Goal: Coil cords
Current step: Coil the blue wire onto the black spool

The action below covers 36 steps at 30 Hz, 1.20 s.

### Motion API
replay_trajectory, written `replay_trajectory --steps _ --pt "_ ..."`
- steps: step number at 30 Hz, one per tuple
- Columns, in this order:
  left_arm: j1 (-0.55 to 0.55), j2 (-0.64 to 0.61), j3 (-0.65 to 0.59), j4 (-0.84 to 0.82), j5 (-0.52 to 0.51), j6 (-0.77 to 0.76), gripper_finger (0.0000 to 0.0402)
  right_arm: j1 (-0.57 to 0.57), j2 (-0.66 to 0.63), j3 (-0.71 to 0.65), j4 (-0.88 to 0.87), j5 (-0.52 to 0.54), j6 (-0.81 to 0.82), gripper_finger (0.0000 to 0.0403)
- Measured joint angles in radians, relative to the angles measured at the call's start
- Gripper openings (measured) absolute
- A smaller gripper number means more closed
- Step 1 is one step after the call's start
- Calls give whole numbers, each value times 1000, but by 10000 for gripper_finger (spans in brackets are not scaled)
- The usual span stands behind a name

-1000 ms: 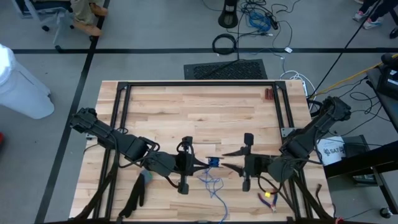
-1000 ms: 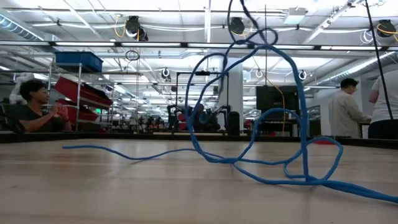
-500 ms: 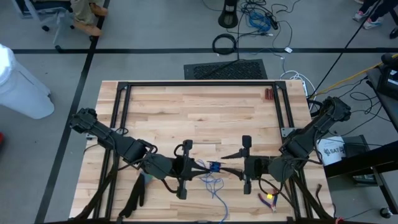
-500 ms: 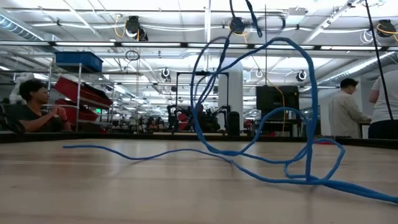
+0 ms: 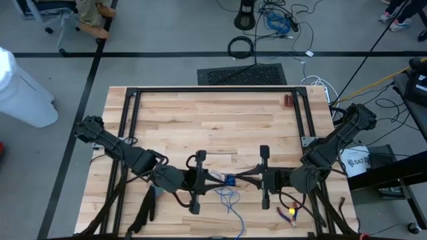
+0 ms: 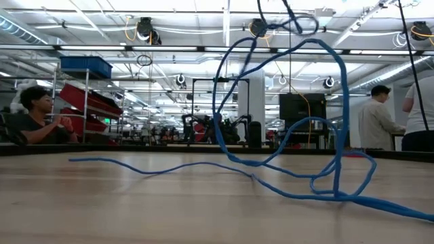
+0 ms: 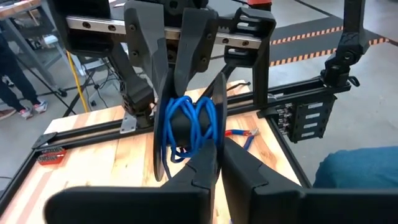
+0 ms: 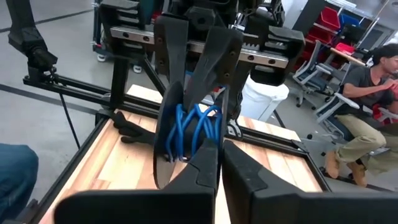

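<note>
Cord (image 5: 229, 181), thin and blue, is partly wound: several turns wrap a black spool at lower centre, with both claws pinching it. Loose loops still trail over the desk (image 5: 213, 127), left to wind.

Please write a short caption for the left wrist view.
Both grippers meet fingertip to fingertip at a black spool with blue cord wound around it.

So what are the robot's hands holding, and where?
Both hands, left and right, pinch the black spool that the blue cord is wound on; the rest hangs down.
</note>
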Motion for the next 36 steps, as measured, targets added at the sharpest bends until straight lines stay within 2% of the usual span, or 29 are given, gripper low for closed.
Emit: replay_trajectory --steps 7,13,17,26,33,36 --pt "-27 0 0 4 -28 -1 82 0 0 0 4 19 -3 1" --pt "-63 0 0 3 -198 -1 115 0 -11 0 3 79 -7 0" --pt "-81 0 0 2 -277 6 127 2 -23 0 1 81 -6 0" --pt "-96 0 0 13 -379 -3 130 7 -87 0 -6 106 -4 0" --pt "-93 16 0 18 -366 -86 131 8 -130 0 -5 105 -50 0" --pt "-90 53 0 16 -311 -105 131 8 -148 0 -6 106 -69 0"
